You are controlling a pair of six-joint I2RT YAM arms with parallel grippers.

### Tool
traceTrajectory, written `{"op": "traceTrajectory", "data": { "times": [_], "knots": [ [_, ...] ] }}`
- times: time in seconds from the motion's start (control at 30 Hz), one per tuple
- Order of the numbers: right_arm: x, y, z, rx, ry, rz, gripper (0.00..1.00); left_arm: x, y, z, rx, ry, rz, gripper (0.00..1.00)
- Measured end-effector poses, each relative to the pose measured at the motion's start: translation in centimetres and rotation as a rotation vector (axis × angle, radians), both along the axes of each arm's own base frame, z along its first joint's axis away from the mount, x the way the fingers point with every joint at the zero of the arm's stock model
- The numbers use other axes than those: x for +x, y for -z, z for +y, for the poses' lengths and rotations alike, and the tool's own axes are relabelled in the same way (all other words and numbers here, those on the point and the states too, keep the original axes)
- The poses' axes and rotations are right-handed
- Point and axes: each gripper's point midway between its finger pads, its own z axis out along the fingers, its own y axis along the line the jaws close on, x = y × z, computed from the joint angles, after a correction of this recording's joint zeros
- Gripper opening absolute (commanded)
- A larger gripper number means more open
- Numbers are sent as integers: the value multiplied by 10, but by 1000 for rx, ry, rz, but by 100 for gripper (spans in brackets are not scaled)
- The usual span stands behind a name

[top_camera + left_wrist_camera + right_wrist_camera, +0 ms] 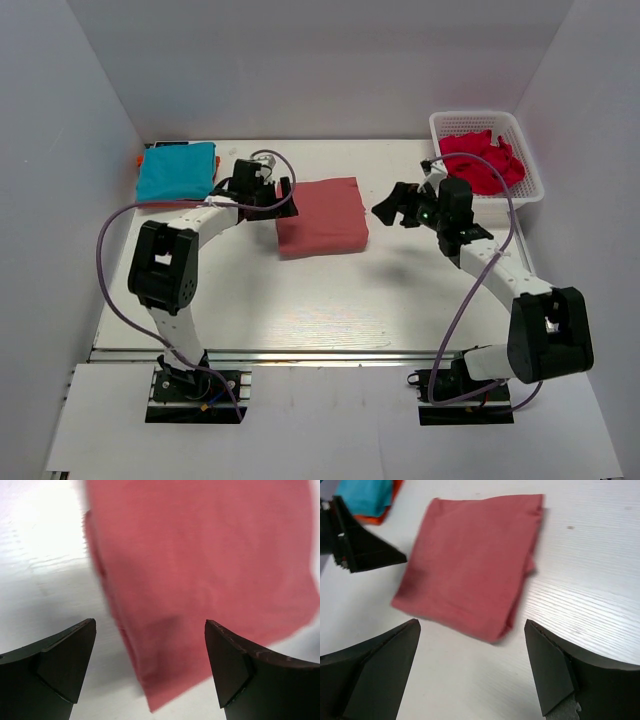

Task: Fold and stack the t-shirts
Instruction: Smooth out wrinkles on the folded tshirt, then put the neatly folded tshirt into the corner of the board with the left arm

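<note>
Your black two-finger left gripper [284, 193] reaches to the far side, pointing right with jaws spread wide. Your black two-finger right gripper [386, 211] points left (jaws equally wide), facing it.

Shows a dusty-red t-shirt [322, 216] folded into a neat, slightly skewed rectangle, lying flat at the middle of the table [320, 310]. Finds a teal t-shirt [177, 170], also folded, at the far left corner atop an orange garment [382, 516] whose edge peeks out beneath. Has crumpled crimson t-shirts [482, 162] heaped unfolded inside the white basket [475, 120] at far right.
</note>
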Motion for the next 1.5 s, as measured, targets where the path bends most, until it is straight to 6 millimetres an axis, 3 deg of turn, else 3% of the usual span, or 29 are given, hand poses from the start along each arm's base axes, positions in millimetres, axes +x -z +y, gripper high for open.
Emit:
{"op": "traceTrajectory", "data": {
  "times": [0.23, 0.37, 0.63, 0.83, 0.87, 0.9, 1.1, 1.27, 1.5],
  "knots": [
    [9, 6, -32, -88, 183, -16, 90, 5, 55, 16, 111, -85, 112, 83],
    [10, 11, -39, -105, 215, -3, 90, 19, 54, 8, 122, -81, 92, 79],
    [11, 16, -40, -115, 222, 12, 90, 27, 63, -3, 229, -94, 83, 66],
    [12, 20, -44, -126, 242, 13, 90, 31, 66, -18, 262, -87, 53, 24],
    [11, 22, -45, -130, 247, 17, 90, 32, 66, -20, 267, -83, 48, 6],
    [10, 24, -46, -136, 252, 23, 90, 33, 65, -21, 272, -79, 42, 0],
    [10, 31, -52, -155, 282, 31, 90, 45, 60, -16, 371, -62, -1, 0],
    [12, 30, -55, -163, 297, 21, 90, 55, 40, 7, 494, -22, -79, 0],
    [16, 26, -57, -166, 311, -4, 90, 74, -45, 33, 604, 8, -282, 0]
  ]
}}
